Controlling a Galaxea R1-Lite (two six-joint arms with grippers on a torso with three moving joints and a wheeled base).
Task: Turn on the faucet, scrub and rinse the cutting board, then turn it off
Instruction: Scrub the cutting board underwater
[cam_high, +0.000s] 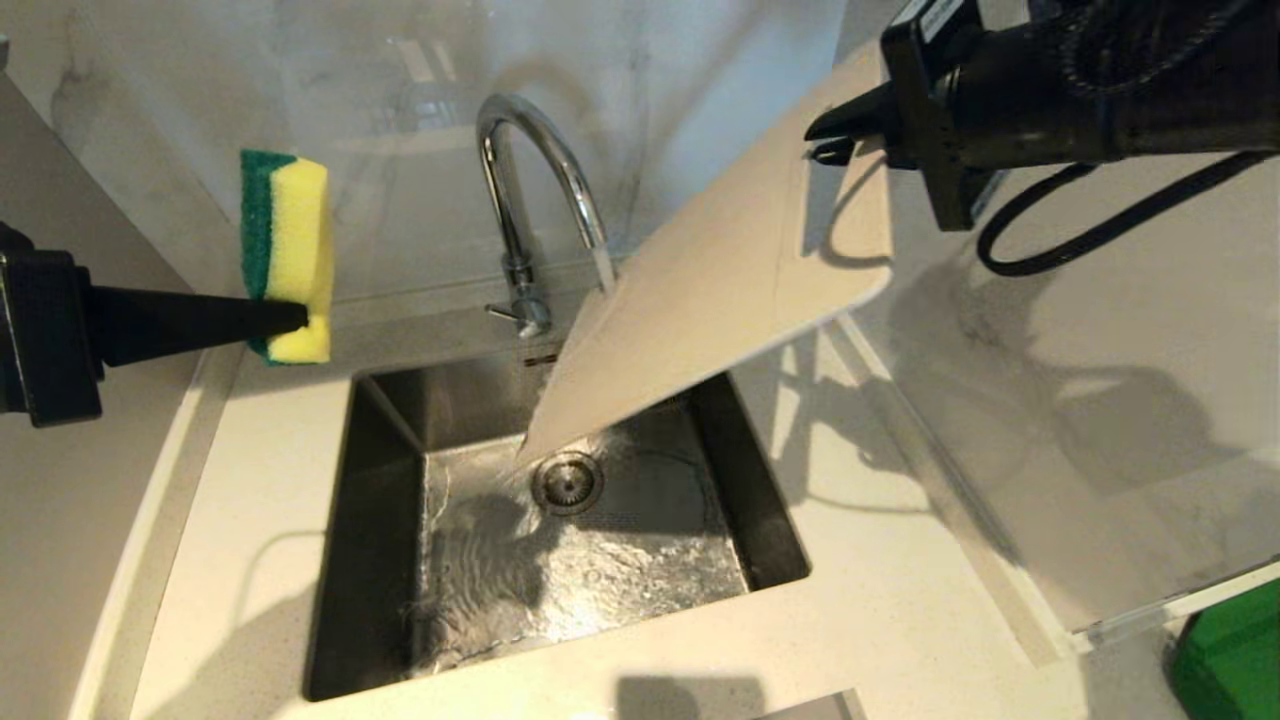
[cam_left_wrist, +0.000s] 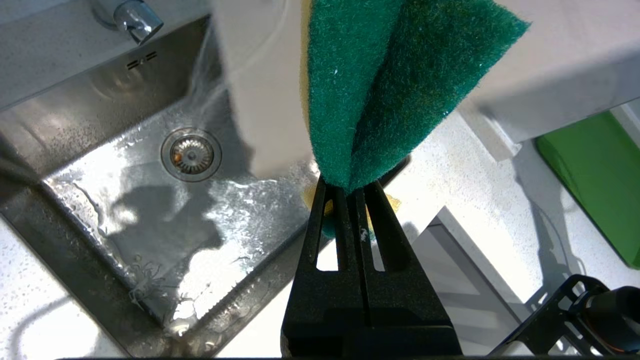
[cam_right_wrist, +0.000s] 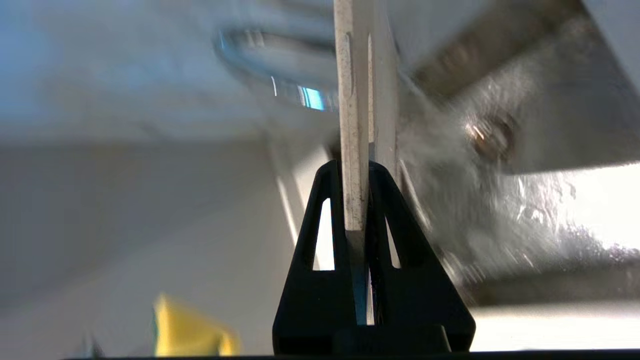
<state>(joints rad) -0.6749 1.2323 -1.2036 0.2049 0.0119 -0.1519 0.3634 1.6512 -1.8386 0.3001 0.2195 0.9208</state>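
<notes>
A: What's hidden?

B: The left hand (cam_high: 300, 318) clamps the green-and-yellow sponge (cam_high: 288, 255), held over the pale bench (cam_high: 900, 600), covering its lower edge.

A: And rightward?

B: The arched chrome faucet (cam_high: 530, 200) runs onto the large cream-white plastic cutting board (cam_high: 700, 300), tilted above the steel sink (cam_high: 760, 520). The right hand (cam_high: 835, 135) pinches its upper end.
</notes>
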